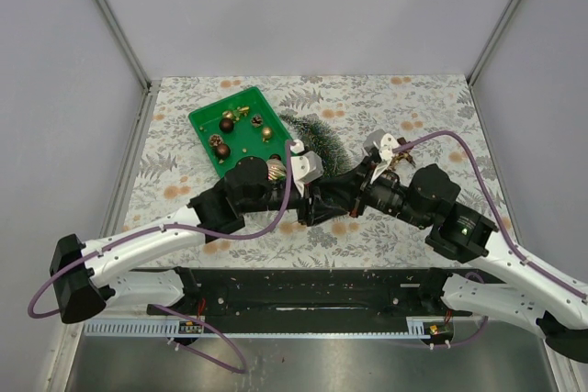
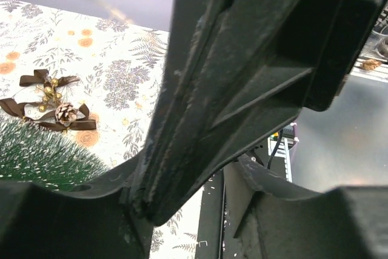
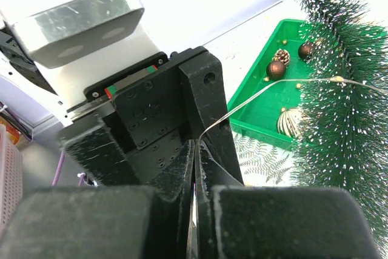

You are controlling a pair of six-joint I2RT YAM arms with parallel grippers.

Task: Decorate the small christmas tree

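Note:
The small christmas tree (image 1: 317, 132) lies on its side on the patterned table, just right of the green tray (image 1: 204, 119); its bristles also show in the left wrist view (image 2: 42, 156) and the right wrist view (image 3: 345, 119). My right gripper (image 3: 195, 144) is shut on a thin silver light wire (image 3: 260, 92) that runs off to the tree. My left gripper (image 2: 191, 174) faces it at the table's middle, and its jaws stand apart around the right gripper's black fingers (image 2: 230, 77). In the top view the left gripper (image 1: 308, 188) (image 1: 320, 208) and the right gripper meet in front of the tree.
The tray holds brown balls (image 1: 227, 124) and small gold ornaments; a gold striped ball (image 3: 291, 121) lies by its near corner. A brown ribbon bow with a small pinecone (image 2: 60, 113) lies on the table right of the tree. Grey walls enclose three sides.

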